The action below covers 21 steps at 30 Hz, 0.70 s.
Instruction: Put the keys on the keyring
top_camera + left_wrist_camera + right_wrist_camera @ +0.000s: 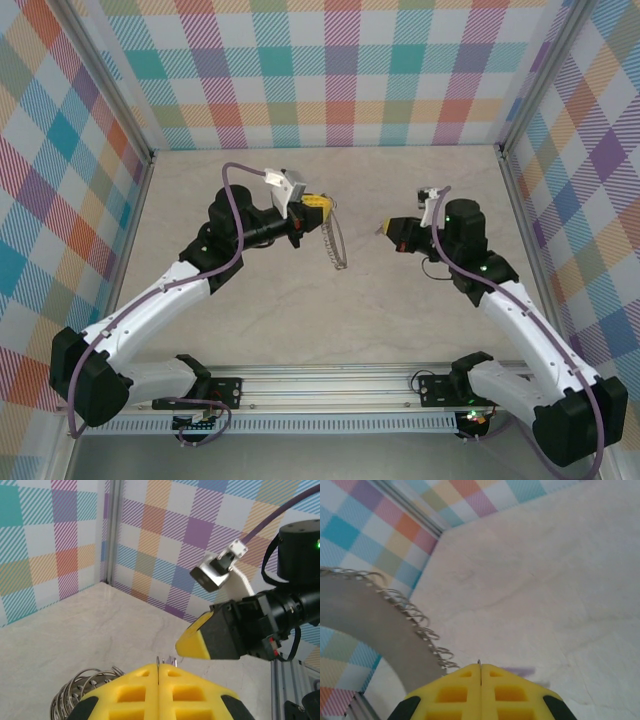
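Note:
My left gripper [322, 207] hangs above the middle of the table, shut on the keyring [336, 245], a silver chain of small loops dangling below its yellow tips. In the left wrist view a thin metal sliver sits in the seam of my left gripper [158, 667], and the keyring [75, 690] bunches at the lower left. My right gripper [384, 229] faces it a short gap to the right, shut on the key [519, 671], a blurred lilac patch just past its tips [479, 666]. The key [171, 660] sits in the right gripper [183, 648]. The keyring [415, 615] curves along a grey blur.
Plaid walls close off the table on three sides, with an aluminium corner post [112, 530] at the back. A metal rail [330, 385] carrying both arm bases runs along the near edge. A thin dark cable [432, 268] loops by the right wrist.

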Motion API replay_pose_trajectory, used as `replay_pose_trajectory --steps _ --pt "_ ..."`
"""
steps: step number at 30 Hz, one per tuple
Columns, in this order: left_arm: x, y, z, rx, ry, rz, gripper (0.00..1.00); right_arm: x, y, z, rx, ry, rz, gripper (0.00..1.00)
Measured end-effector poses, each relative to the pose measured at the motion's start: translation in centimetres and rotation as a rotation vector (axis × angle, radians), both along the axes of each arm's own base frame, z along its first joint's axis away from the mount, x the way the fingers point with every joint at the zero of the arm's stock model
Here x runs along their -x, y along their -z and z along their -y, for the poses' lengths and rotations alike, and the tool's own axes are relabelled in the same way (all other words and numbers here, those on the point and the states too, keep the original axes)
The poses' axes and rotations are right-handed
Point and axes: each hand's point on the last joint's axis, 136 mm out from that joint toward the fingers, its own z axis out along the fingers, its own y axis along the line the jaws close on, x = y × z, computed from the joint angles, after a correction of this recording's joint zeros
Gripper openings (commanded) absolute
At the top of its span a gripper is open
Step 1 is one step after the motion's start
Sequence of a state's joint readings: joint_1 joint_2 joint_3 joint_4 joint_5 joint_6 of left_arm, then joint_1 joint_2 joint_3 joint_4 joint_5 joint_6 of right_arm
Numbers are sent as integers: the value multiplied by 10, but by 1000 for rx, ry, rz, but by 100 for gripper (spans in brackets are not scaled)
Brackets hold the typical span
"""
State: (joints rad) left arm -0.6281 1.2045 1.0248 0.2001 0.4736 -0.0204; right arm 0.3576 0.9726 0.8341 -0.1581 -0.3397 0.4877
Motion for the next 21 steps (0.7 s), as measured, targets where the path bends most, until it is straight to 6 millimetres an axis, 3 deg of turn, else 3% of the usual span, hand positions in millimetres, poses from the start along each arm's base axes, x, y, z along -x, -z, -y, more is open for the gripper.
replay_pose_trajectory --steps 9,21 --pt "3 -14 13 -14 85 31 0 8 -55 -11 -65 -104 161 0" --pt "2 -12 26 -27 152 5 0 19 -103 -18 -148 -166 283 0"
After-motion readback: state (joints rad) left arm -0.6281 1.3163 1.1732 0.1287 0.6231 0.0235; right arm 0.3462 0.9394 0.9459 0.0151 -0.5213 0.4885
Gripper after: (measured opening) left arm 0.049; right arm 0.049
